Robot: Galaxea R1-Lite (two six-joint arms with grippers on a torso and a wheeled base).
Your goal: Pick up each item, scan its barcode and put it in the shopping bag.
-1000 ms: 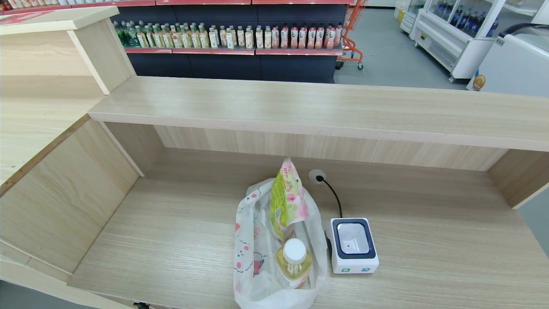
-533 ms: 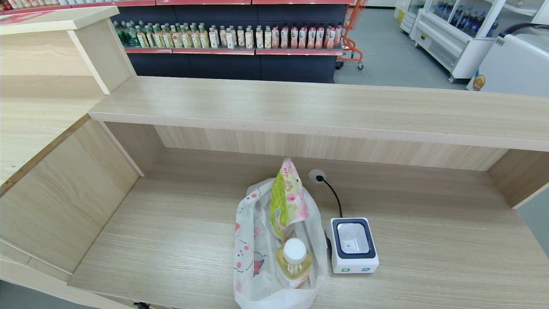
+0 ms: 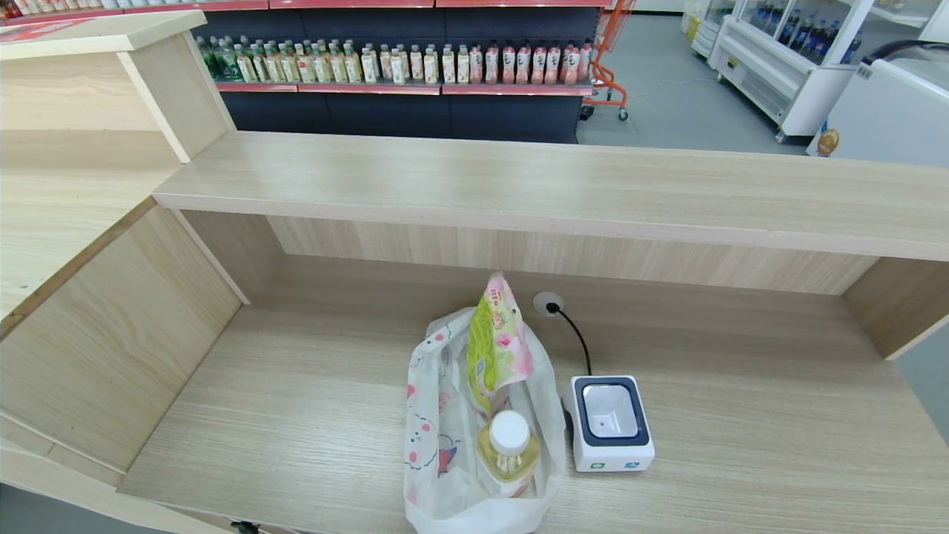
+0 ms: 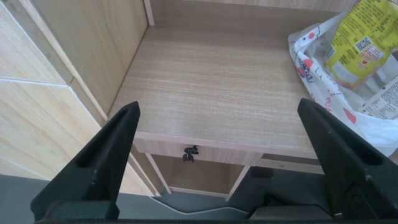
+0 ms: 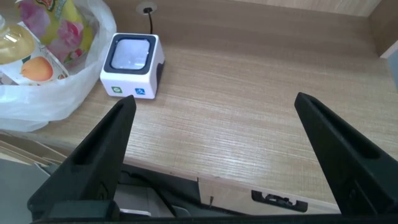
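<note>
A translucent white shopping bag (image 3: 437, 452) with cartoon prints stands on the wooden counter (image 3: 296, 415). Inside it are a yellow-green snack pouch (image 3: 498, 348) standing upright and a bottle (image 3: 509, 452) of yellow drink with a white cap. The white barcode scanner (image 3: 609, 424) sits just right of the bag. My left gripper (image 4: 217, 155) hangs open off the counter's near edge, left of the bag (image 4: 323, 68). My right gripper (image 5: 217, 155) hangs open near the front edge, right of the scanner (image 5: 132, 59). Both hold nothing.
A black cable (image 3: 574, 337) runs from the scanner to a grommet (image 3: 548, 302) at the back. A raised ledge (image 3: 519, 185) spans the counter's far side, and a side panel (image 3: 111, 334) closes the left. Store shelves with bottles (image 3: 400, 63) stand behind.
</note>
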